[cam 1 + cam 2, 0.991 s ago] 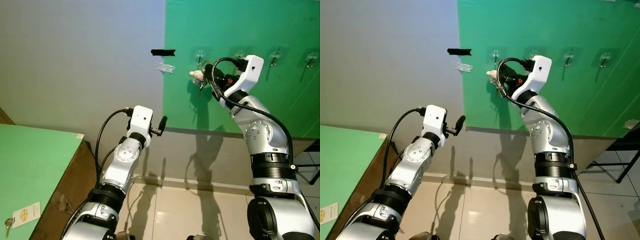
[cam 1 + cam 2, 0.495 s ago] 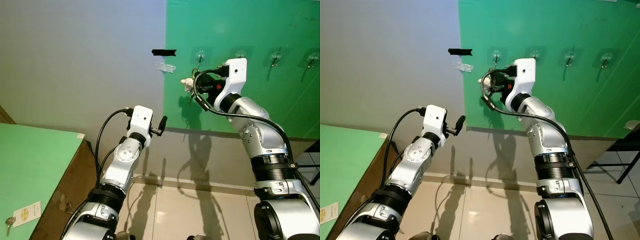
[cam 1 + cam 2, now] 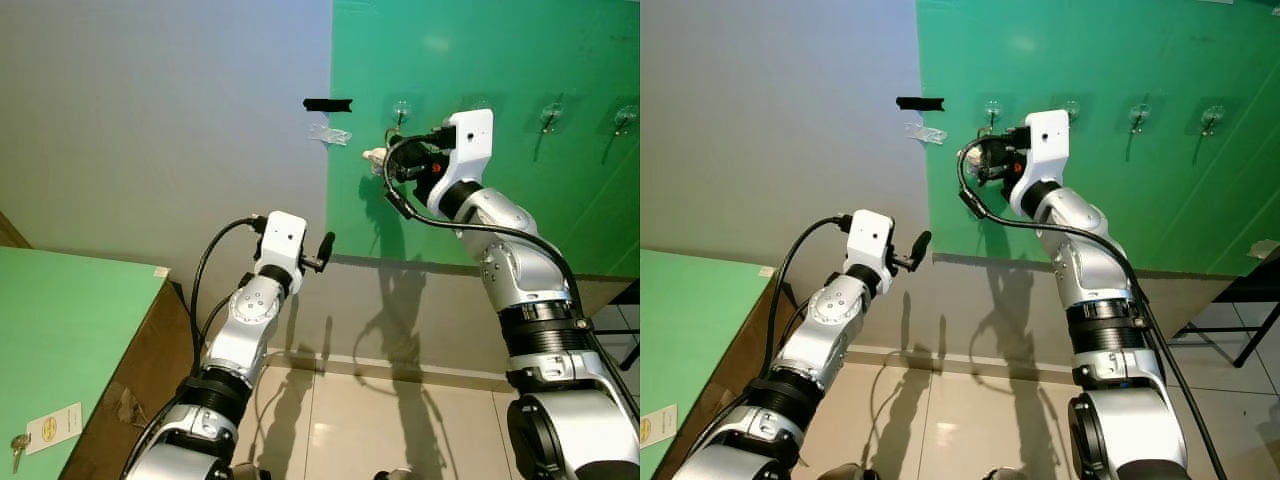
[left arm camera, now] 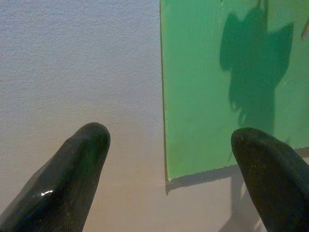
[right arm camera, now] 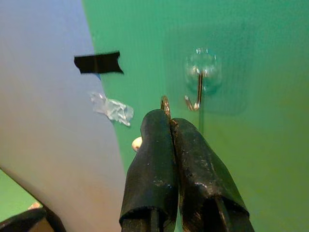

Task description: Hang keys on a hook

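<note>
Keys [image 3: 374, 156], with a small pale charm, are pinched in the right gripper [image 5: 170, 121], fingers clamped tight together on the metal key ring [image 5: 165, 103], which pokes out just above the fingertips. The ring sits just beside the hook [image 5: 197, 94], slightly to its side and about level with its curled tip, not yet over it. Compared with a second ago the right arm has swung leftward along the wall, carrying the keys from below and right of the hook to just left of it; in the last half second it has risen a little closer. So this is final alignment; my guess is the ring needs a short sideways nudge and a lift over the tip. The hook is thin bent wire on a clear round suction-type pad, stuck to a smooth green panel [image 3: 520, 60]. More such hooks run along the panel. Matte black tape [image 5: 97, 62] and a crumpled clear scrap [image 5: 112, 108] straddle the edge between the panel and the grey textured wall. The left gripper [image 4: 169, 159] idles, fingers spread apart, empty.
</note>
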Robot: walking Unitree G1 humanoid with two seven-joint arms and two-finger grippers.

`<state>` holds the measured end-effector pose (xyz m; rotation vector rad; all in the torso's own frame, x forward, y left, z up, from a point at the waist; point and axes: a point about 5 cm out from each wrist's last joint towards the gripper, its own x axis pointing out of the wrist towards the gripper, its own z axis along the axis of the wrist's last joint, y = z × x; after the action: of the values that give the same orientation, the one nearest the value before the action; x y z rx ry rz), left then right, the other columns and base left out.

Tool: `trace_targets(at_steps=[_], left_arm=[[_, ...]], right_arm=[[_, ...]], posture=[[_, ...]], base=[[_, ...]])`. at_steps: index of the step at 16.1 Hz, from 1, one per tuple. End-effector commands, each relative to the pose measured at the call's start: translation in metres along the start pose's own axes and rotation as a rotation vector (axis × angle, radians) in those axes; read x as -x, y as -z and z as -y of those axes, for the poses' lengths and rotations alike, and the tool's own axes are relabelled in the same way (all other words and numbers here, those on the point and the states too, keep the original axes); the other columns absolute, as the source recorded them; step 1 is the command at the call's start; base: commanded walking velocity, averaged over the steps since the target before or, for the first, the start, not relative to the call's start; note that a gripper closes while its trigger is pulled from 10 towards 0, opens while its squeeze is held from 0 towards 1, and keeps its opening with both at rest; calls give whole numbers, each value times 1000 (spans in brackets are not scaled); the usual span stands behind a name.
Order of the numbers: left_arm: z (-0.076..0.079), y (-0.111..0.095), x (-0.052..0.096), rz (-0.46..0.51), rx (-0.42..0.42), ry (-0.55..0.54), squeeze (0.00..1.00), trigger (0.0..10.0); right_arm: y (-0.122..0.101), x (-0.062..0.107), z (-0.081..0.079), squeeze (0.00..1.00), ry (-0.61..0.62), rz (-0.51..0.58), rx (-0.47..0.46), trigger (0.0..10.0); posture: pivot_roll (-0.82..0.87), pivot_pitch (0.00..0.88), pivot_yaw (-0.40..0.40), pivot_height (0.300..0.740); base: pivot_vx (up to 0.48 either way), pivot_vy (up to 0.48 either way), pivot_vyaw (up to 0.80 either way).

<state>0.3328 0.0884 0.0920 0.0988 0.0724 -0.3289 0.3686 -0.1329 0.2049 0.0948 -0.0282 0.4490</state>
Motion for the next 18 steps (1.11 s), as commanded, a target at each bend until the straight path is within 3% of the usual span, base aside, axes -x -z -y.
trace_targets(at_steps=[1,9,13,18], left_arm=[[1,-4,-2,7,-13,9,0,10000],[0,-3,0,4,-11,5,0,10000],[0,-2,0,2,-12,7,0,10000],[-1,-3,0,1,-13,7,0,10000]], right_arm=[[-10,-3,1,0,-2,36,20,0],[-9,-4,12,0,41,53,-107,0],[-8,-4,14,0,47,57,-119,0],[-3,-4,22,0,56,56,-475,0]], posture=[[-131,0,4,740],[-129,0,5,740],[-129,0,10,740],[-125,0,10,740]], base=[[0,0,0],[0,0,0],[0,0,0],[0,0,0]])
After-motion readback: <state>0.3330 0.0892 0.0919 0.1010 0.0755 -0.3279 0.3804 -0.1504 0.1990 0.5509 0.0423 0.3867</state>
